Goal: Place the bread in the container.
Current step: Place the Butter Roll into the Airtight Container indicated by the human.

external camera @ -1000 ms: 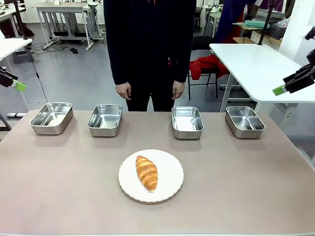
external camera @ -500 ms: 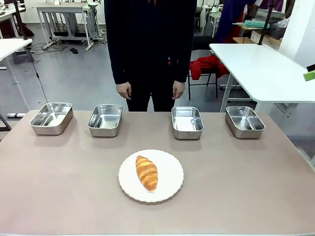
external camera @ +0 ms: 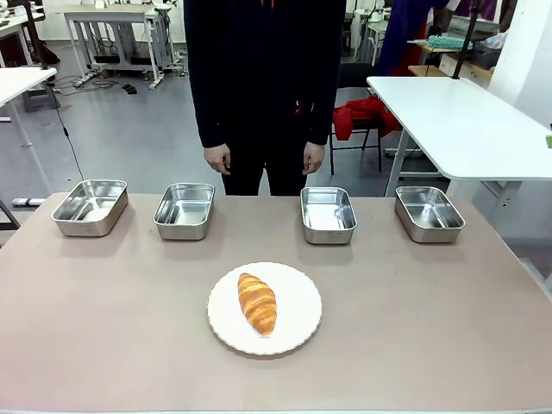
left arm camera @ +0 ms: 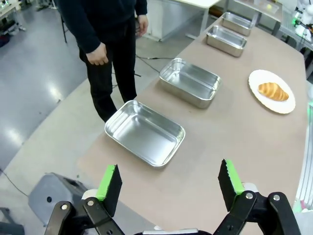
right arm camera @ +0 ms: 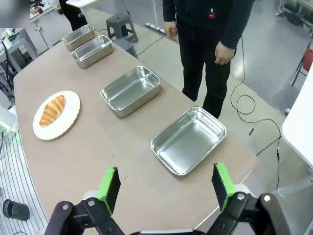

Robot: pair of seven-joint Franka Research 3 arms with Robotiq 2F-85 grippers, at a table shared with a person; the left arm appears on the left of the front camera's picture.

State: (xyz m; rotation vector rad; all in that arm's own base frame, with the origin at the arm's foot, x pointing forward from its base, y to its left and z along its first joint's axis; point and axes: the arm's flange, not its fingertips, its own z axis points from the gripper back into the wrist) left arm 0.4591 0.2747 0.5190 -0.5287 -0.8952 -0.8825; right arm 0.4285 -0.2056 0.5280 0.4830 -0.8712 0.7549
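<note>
Lying on a flat round white scalloped plate [external camera: 297, 289], the golden-brown ridged croissant [external camera: 257, 304] sits near the middle of the tan worktop [external camera: 414, 328]. Its long axis runs close to the 12-to-6 o'clock line in the front view, with the far tip leaning slightly toward 11.

Towards 12 o'clock, four shiny stainless-steel rectangular pans stand in a row, all empty and well apart from the plate. Seen from the croissant, the far-left pan [external camera: 90, 207] is at about 10 o'clock and the inner-left pan [external camera: 185, 210] at 11. The inner-right pan [external camera: 328, 214] is at 1 and the far-right pan [external camera: 429, 213] at 2.

A person in dark clothes stands at the worktop's 12 o'clock edge. The 9 o'clock-side hand [external camera: 216, 159] and the 3 o'clock-side hand [external camera: 311, 158] hang at the sides, clear of the worktop.

The left tool [left arm camera: 170, 181] is released, its green-padded fingers spread wide and holding nothing, and it hangs over the worktop's corner by the far-left pan. The right tool [right arm camera: 165, 187] is likewise released and empty, above the corner near the far-right pan. A green sliver at the front view's 3 o'clock edge may be one of its pads, but too little shows to tell.
</note>
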